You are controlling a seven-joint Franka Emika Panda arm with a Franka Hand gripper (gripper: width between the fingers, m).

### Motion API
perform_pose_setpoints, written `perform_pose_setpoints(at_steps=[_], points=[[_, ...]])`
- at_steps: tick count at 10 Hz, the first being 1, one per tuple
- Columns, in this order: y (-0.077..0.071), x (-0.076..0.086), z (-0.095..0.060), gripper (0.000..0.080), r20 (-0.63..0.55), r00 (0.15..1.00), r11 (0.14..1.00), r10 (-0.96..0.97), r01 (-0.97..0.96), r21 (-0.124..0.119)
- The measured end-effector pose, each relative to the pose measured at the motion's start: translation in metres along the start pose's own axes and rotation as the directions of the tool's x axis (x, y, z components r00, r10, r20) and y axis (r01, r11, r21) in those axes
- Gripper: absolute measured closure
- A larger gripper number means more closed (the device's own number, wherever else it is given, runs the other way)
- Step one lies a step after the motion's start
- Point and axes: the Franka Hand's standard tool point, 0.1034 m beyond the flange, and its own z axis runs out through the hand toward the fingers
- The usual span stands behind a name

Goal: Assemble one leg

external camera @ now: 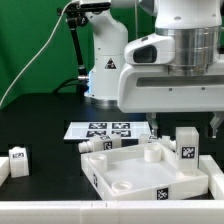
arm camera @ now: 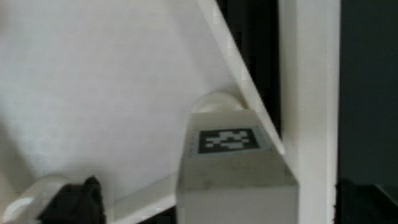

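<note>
A leg (external camera: 186, 144), a stubby white peg with a black-and-white tag, stands upright at a corner of the big white square panel (external camera: 130, 178) on the exterior view's right. My gripper (external camera: 186, 122) hangs just above it, fingers spread to either side. In the wrist view the same leg (arm camera: 228, 150) lies between my fingers (arm camera: 75, 200), with a gap on each side, and the gripper (arm camera: 217, 208) is open and holds nothing. A second leg (external camera: 96, 146) lies on its side by the panel's far edge. A third leg (external camera: 20, 158) lies on its side on the exterior view's left.
The marker board (external camera: 108, 130) lies flat behind the panel. The arm's white base (external camera: 105, 70) stands at the back. Another white part (external camera: 3, 170) sits at the exterior view's left edge. The panel's raised rim (arm camera: 311, 100) runs beside the leg.
</note>
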Motion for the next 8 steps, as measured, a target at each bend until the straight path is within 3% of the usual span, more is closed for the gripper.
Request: perform_pose_setpoints(at_steps=[3, 6, 8], points=[[-0.0015, -0.001, 0.0016, 0.0517, 0.002, 1.0, 1.0, 0.003, -0.003, 0.0], [-0.0016, -0.0011, 0.0017, 0.0517, 0.002, 0.999, 0.999, 0.036, -0.036, 0.0], [-0.0025, -0.0013, 0.0019, 0.0517, 0.003, 0.984, 0.984, 0.178, -0.178, 0.002]])
